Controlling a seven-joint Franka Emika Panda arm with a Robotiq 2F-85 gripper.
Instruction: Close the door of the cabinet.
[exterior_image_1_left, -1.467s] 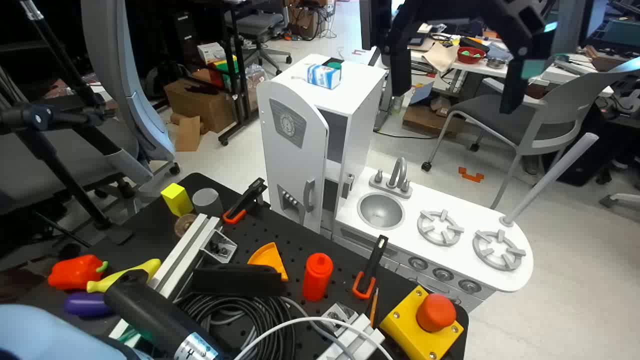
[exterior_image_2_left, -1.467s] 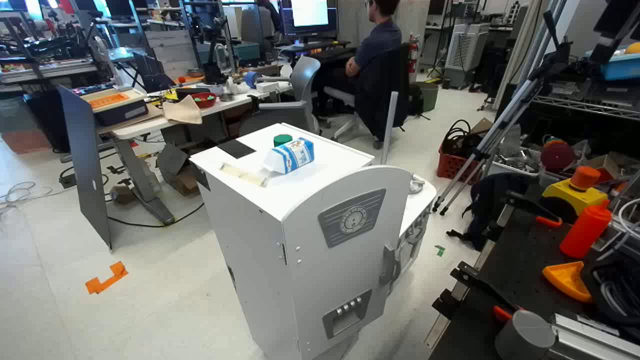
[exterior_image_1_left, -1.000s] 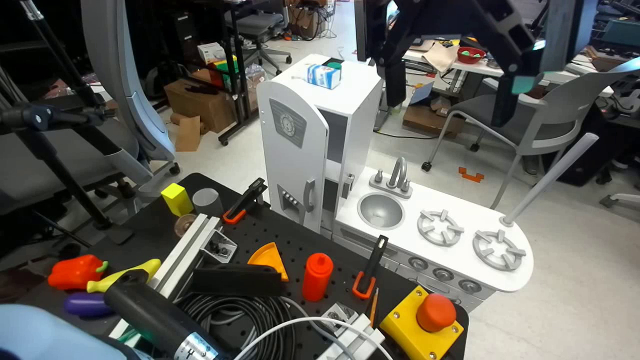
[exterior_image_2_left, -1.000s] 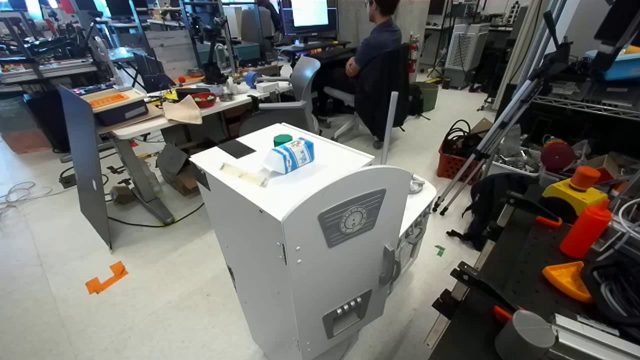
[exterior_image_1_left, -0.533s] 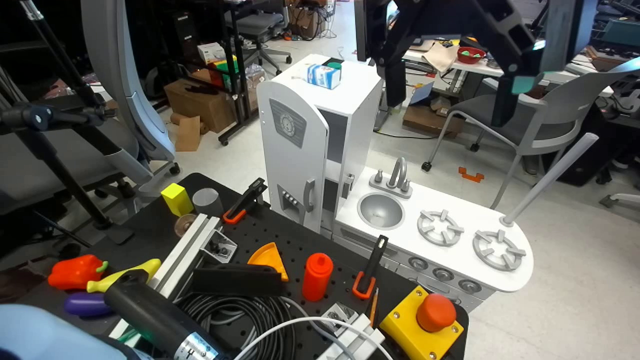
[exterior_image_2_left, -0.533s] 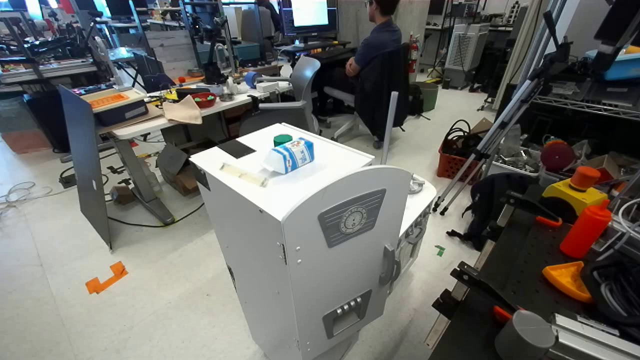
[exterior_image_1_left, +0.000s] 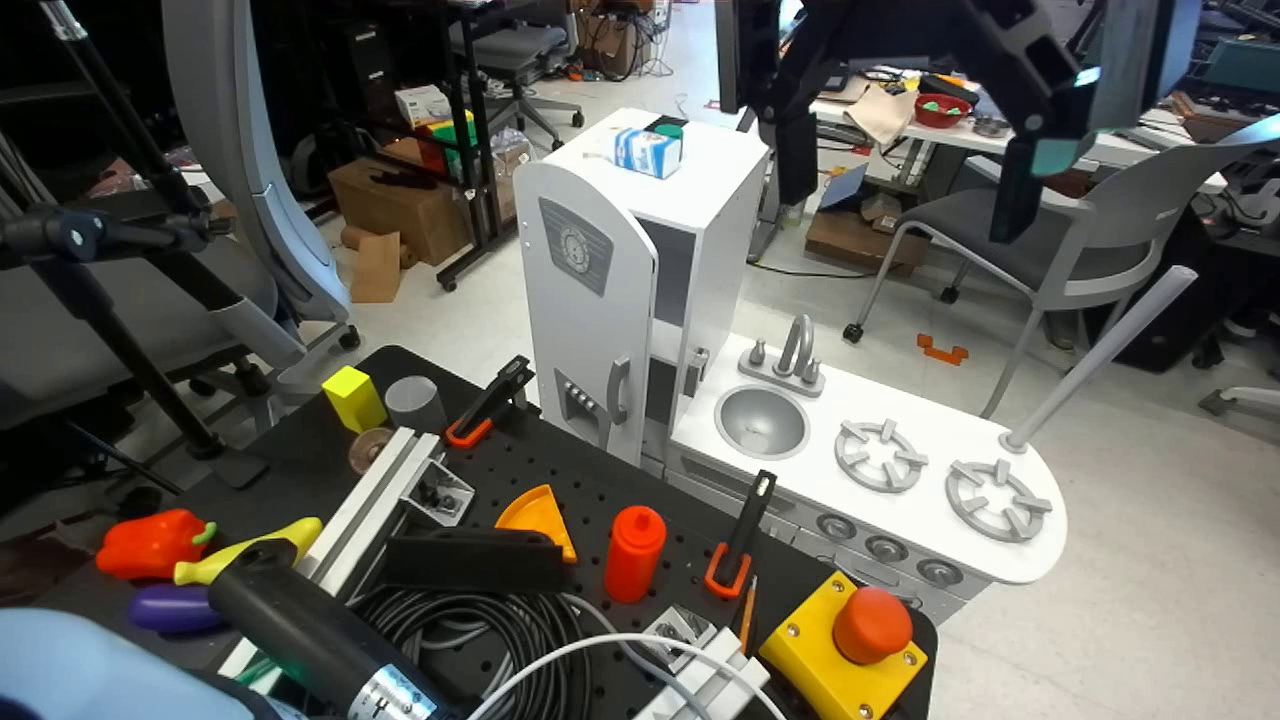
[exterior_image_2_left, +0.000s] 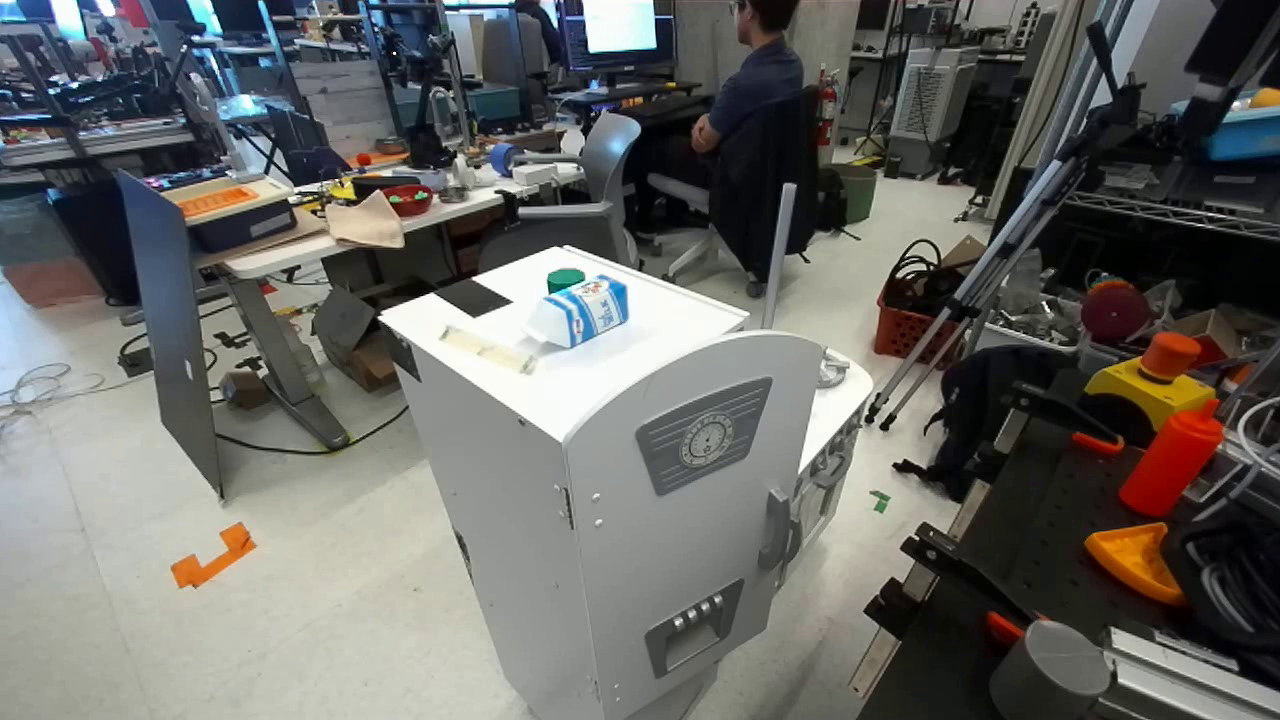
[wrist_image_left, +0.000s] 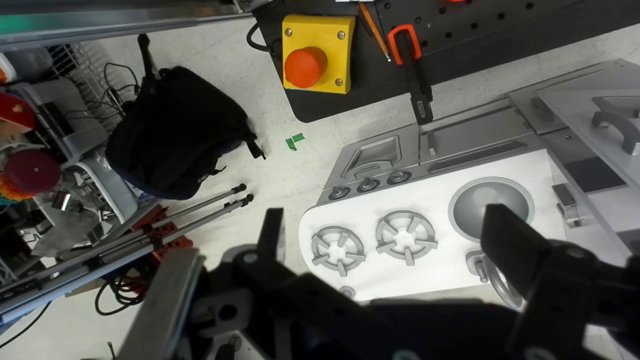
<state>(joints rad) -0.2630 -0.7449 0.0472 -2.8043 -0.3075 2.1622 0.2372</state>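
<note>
The white door (exterior_image_1_left: 560, 320) of the tall white cabinet (exterior_image_1_left: 722, 240) stands ajar in an exterior view. A gap along its handle side shows the grey shelves inside. The door also shows in an exterior view (exterior_image_2_left: 690, 540), with its hinge side against the cabinet wall (exterior_image_2_left: 490, 490). In the wrist view the door (wrist_image_left: 582, 115) with its grey handle (wrist_image_left: 617, 129) is at the right edge. My gripper (exterior_image_1_left: 906, 220) is open and empty, in the air and apart from the door. In the wrist view the open fingers (wrist_image_left: 384, 217) frame the burners.
The low counter (exterior_image_1_left: 800, 480) has a sink, faucet, burners and an upright pole (exterior_image_1_left: 1100, 355). A milk carton (exterior_image_2_left: 590, 310) lies on the cabinet. A black pegboard table (exterior_image_1_left: 590, 480) holds a red bottle (exterior_image_1_left: 634, 555), clamps, cables and a yellow box with red button (exterior_image_1_left: 845, 640).
My gripper first moved slightly lower and left in an exterior view, then shifted a little up and right. It stays open. The door and cabinet have not moved.
</note>
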